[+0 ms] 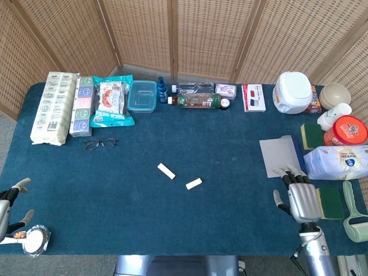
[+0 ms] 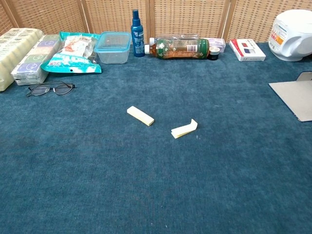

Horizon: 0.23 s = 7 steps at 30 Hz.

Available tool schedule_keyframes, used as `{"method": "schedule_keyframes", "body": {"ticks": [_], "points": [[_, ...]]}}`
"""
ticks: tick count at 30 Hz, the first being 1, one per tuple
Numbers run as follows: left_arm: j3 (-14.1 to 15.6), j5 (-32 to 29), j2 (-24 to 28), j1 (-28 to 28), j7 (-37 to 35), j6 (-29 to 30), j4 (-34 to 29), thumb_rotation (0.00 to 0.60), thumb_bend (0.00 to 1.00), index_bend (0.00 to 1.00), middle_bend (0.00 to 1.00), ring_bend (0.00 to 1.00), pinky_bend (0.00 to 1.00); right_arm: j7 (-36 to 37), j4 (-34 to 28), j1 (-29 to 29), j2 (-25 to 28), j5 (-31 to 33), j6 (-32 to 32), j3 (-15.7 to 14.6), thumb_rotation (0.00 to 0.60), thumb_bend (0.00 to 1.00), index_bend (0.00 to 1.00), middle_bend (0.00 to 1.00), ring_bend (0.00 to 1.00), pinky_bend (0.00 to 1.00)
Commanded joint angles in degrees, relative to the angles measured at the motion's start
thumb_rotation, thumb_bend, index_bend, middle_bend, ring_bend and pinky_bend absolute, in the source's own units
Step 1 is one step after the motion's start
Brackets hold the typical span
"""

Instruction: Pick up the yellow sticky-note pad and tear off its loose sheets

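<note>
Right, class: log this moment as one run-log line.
left hand: open, empty | right hand: open, empty | pad, sheets: apart on table

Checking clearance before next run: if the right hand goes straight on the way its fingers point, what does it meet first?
The right hand points toward the far edge of the table. First in line looks to be the grey sheet, just past its fingertips. Height is unclear, so it may pass above.
</note>
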Motion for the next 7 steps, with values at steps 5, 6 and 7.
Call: {"method": "schedule_keyframes", "body": {"ticks": [5, 6, 7], "points": [[-1.7, 1.7, 0.1, 0.8, -0.3, -0.4, 0.0, 0.6, 0.24, 0.18, 0.35, 0.37, 0.46, -0.2, -0.7, -2.0, 0.9, -1.4, 1.4, -0.3, 0.6, 0.47, 0.26, 0.29, 0.13, 0.19], [-2.0, 2.0, 0.2, 0.9, -0.1, -0.5, -0.1, 0.6, 0.24, 0.18, 0.35, 0.37, 0.46, -0.3, -0.7, -2.1, 0.9, -1.6, 1.4, -0.2, 0.6, 0.47, 0.26, 0.29, 0.13, 0.19], [-2.1, 2.1, 0.2, 0.9, 0.1, -0.6, -0.2, 0.6, 0.24, 0.18, 0.35, 0.37, 0.46, -0.3, -0.7, -2.2, 0.8, -1.6, 1.3, -0.2, 0.6, 0.47, 0.26, 0.28, 0.13, 0.19]]}}
